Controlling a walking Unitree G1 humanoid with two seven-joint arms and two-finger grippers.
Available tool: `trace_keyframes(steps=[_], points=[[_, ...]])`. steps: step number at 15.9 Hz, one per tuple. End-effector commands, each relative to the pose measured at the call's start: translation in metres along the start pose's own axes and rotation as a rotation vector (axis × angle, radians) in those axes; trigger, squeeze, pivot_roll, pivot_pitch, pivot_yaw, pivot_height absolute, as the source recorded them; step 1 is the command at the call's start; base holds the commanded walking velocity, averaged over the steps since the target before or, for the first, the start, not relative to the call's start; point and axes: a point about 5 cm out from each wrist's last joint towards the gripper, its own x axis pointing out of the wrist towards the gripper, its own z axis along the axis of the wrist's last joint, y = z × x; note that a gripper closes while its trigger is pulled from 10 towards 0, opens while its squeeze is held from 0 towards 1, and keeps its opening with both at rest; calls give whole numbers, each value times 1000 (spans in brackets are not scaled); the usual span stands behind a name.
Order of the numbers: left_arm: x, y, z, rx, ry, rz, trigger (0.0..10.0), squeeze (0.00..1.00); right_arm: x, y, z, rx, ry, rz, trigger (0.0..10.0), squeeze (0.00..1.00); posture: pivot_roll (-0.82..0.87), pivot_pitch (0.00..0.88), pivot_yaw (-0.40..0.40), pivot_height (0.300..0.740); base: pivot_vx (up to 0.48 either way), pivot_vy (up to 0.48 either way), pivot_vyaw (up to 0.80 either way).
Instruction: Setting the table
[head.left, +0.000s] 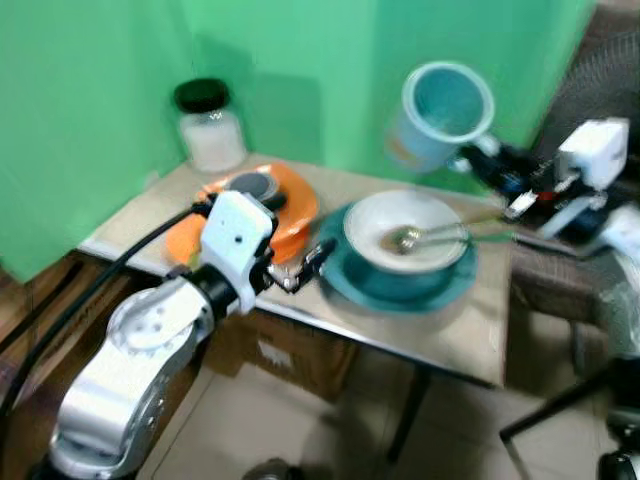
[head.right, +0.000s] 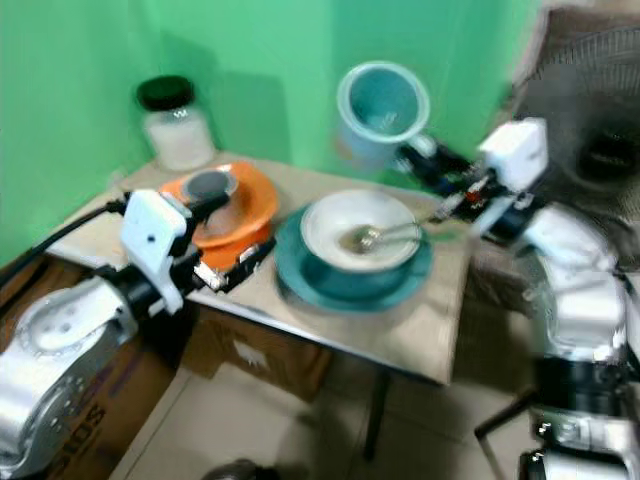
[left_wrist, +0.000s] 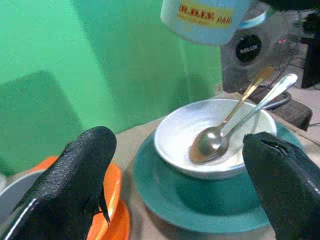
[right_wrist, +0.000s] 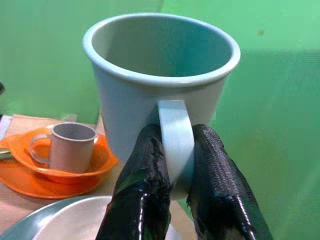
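Green wall behind, small table (head.left: 455, 345) w/ dishes; I'm holding the light blue mug (head.right: 382, 108) up in the air over its far edge.
R gripper (right_wrist: 172, 172) is pinching the mug handle, mug tilting; L gripper (left_wrist: 175, 180) is hanging wide, empty, nr the teal plate (head.left: 352, 285). Risk, I'd say: thin handle grip slipping, mug dropping onto the white bowl (head.left: 435, 262). Count: 2 spoons (left_wrist: 220, 137), 1 bowl, 1 teal plate, 2 orange dishes (head.left: 295, 210) w/ 1 grey cup (right_wrist: 70, 145), 1 jar (head.left: 210, 128).
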Motion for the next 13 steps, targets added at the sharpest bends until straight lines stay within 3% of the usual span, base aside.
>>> trace_keyframes(steps=[1, 2, 4, 5, 6, 10, 13], points=[[2, 3, -1, -2, 7, 112, 10000, 0, -5, 19, 17, 8, -60, -120, 10000, 0, -116, 27, 102, 740, 0, 0, 0], [4, 4, -1, 3, -1, 179, 10000, 0, -8, 46, 21, 47, -69, -226, 10000, 0, -128, 33, 110, 740, 0, 0, 0], [3, 4, -7, -7, 25, 254, 10000, 0, -12, 62, 23, 114, -65, -326, 10000, 0, -140, 40, 121, 740, 0, 0, 0], [2, 5, -15, -2, 54, 344, 10000, 0, -15, 77, 19, 171, -26, -382, 10000, 0, -141, 44, 123, 740, 0, 0, -631], [1, 6, -20, -23, 68, 401, 10000, 0, -17, 87, 14, 147, 31, -391, 10000, 0, -142, 48, 122, 740, 0, 0, -800], [-12, 7, -24, -107, 78, 443, 10000, 0, -19, 100, 12, 238, 127, -428, 10000, 0, -133, 73, 81, 740, 0, 0, -800], [-20, 4, -24, -52, 79, 468, 10000, 0, -24, 108, 2, 348, 173, -471, 10000, 0, -121, 61, 30, 740, 0, 0, -800]])
